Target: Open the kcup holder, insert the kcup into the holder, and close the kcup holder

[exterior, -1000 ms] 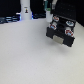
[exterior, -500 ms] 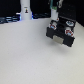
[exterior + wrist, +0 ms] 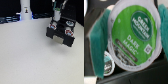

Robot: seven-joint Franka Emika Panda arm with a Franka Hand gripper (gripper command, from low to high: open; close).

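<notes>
Fingers (image 3: pixel 104 37) pinching kcup (image 3: pixel 133 32) sides, green top facing wrist camera, over kcup holder (image 3: pixel 61 34)

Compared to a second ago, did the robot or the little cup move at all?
Yes. The tool has moved right, further over the open kcup holder at the exterior view's right, perhaps a touch lower. It still grips the kcup, whose green lid fills the wrist view, so nothing was let go. The holder's tray, the pods in it and the white post at the back have not moved.
</notes>
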